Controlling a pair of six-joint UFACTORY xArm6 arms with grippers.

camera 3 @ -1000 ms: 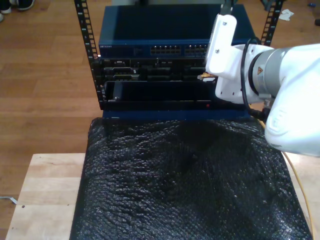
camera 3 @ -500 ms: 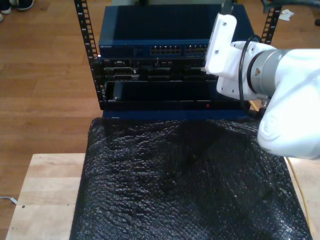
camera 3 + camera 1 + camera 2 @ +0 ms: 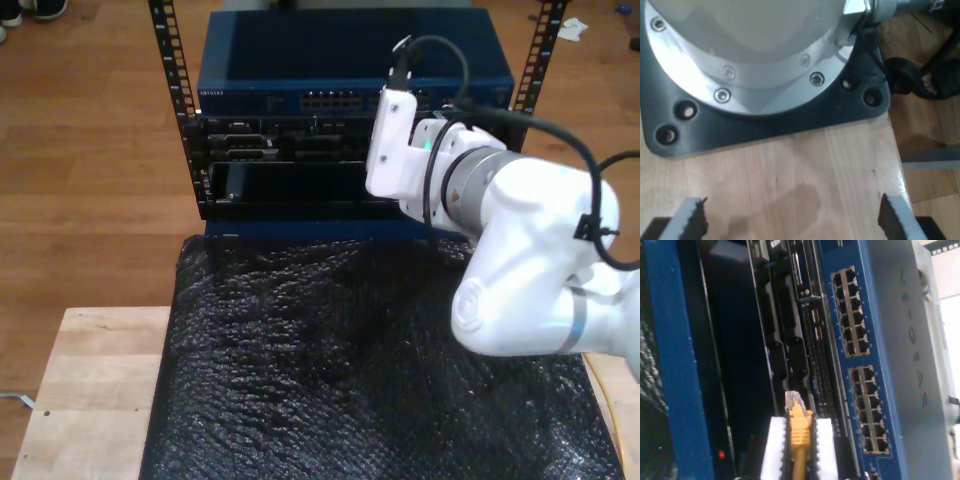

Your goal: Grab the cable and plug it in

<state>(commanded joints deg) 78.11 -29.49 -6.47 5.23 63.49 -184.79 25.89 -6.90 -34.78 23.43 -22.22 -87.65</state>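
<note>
The cable's yellow boot and clear plug tip stick out from between the white pads of my second gripper, which is shut on it. The plug points at the dark rack units just beside the blue switch and its two port blocks; it touches nothing. In the exterior view the second arm reaches over to the rack front, its wrist hiding the gripper and the plug. A thin yellow stretch of cable runs at that view's lower right. My first gripper is open above bare wood.
Black bubble wrap covers the wooden table in front of the rack, whose perforated posts stand at both sides. Under the first gripper is an arm's round base on a black plate, next to the table edge and a person's sandalled foot.
The second arm has swung toward the exterior view's left along the rack front. Its wrist now covers the yellow plug that showed a second ago.
</note>
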